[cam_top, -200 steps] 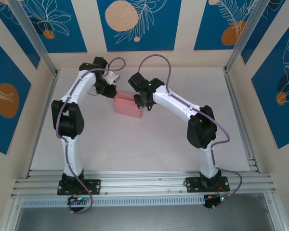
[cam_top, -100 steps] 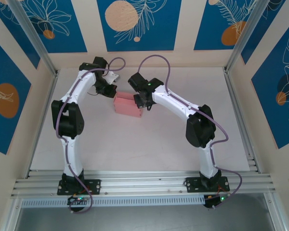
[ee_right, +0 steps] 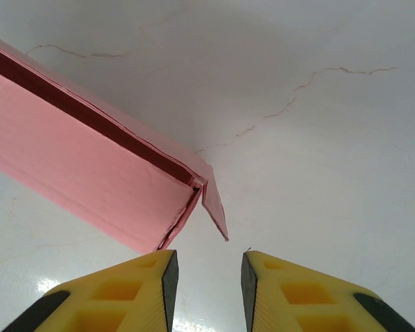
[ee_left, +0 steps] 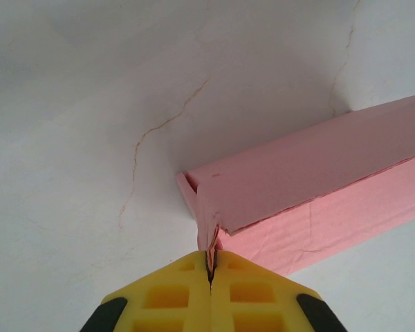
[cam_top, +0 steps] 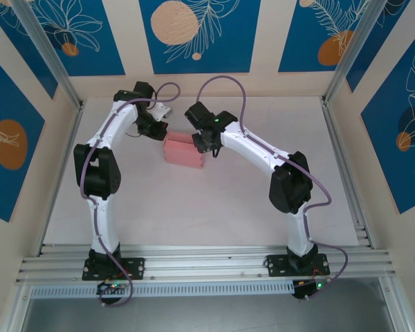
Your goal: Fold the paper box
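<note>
Reaching forward from 2 bases at the near edge of the table, the arms are bending toward each other over its far half and meeting at the paper box. The left arm is rising along the left side, folding at its elbow and swinging its forearm to the right, so the left gripper is pointing down at the box's far-left end. The right arm is arching from the near-right corner up and to the left, with the right gripper hanging at the box's far-right end. The paper box is lying on the table as a pink oblong, a little left of the middle and nearer the far edge than the near one, its long side running slightly askew to that edge. In the left wrist view the yellow fingers are pressing together with no gap and pinching a thin pink tab sticking out at the box's corner. In the right wrist view the fingers are standing apart with bare table showing between them, and a loose pointed flap at the box's end is aiming toward that gap without lying between the pads.
</note>
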`<act>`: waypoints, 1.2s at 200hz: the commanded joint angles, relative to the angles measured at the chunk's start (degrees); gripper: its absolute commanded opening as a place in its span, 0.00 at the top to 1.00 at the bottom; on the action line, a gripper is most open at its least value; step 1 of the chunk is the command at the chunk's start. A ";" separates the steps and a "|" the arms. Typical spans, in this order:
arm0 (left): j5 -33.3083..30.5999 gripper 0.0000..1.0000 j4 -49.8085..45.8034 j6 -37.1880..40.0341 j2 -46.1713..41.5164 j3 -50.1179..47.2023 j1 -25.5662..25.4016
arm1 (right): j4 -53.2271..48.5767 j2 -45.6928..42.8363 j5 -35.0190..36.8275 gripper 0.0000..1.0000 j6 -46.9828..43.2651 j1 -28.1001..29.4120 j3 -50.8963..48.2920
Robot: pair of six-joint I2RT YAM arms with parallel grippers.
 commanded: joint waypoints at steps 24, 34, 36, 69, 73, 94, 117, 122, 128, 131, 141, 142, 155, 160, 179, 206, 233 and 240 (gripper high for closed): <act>1.14 0.96 -0.27 0.70 -1.69 -0.44 -0.56 | -0.87 2.27 -1.54 0.67 -0.13 -1.44 2.54; 1.19 0.97 -0.03 0.60 -1.78 -0.57 -0.56 | -0.93 2.71 -2.04 0.67 0.09 -1.62 2.81; 1.22 0.97 -0.01 0.48 -1.72 -0.58 -0.56 | -0.96 2.78 -2.15 0.67 0.07 -1.68 2.83; 1.41 0.97 0.39 0.16 -1.68 -1.02 -0.65 | -0.10 3.57 -4.62 0.71 0.18 -1.57 3.42; 1.41 0.97 0.39 0.17 -1.69 -1.13 -0.67 | 0.05 3.67 -4.87 0.73 0.29 -1.64 3.51; 1.50 0.97 0.52 0.15 -1.73 -1.22 -0.65 | 0.56 3.86 -5.95 0.82 0.60 -1.52 3.60; 1.50 0.97 0.57 0.04 -1.91 -1.29 -0.74 | 0.76 3.87 -6.46 0.89 1.20 -1.00 3.95; 1.50 0.97 0.61 0.01 -1.96 -1.37 -0.74 | 0.78 3.82 -6.71 0.89 1.45 -0.93 4.04; 1.57 0.98 0.76 -0.01 -2.04 -1.55 -0.74 | 0.93 3.78 -6.99 0.89 1.72 -0.79 4.06; 1.58 0.98 0.86 -0.01 -2.08 -1.63 -0.78 | 1.00 3.71 -7.23 0.89 1.90 -0.69 4.06; 1.75 0.98 1.17 -0.14 -2.28 -1.81 -0.82 | 1.17 3.62 -7.87 0.90 2.41 -0.59 4.23; 1.75 0.98 1.20 -0.17 -2.29 -1.81 -0.87 | 1.19 3.61 -7.93 0.90 2.42 -0.58 4.24; 1.93 0.99 1.56 -0.32 -2.56 -2.32 -0.83 | 1.65 3.42 -8.87 0.89 2.79 -0.45 4.17; 1.91 0.99 1.73 -0.29 -2.62 -2.48 -0.91 | 1.91 3.38 -9.04 0.90 2.93 -0.33 4.15; 1.98 1.00 2.52 -0.48 -2.97 -3.53 -0.96 | 2.60 3.35 -10.22 0.90 3.38 -0.41 4.32; 1.93 1.00 5.61 -0.90 -4.37 -7.10 -1.39 | 3.41 3.60 -11.07 0.92 4.23 -0.56 4.50; 2.37 1.00 9.29 -1.61 -6.05 -11.08 -1.84 | 4.40 3.68 -11.91 0.94 5.54 -0.83 4.25; 2.35 1.00 10.21 -1.74 -6.42 -12.11 -1.96 | 4.93 3.61 -12.33 0.95 5.72 -0.87 4.11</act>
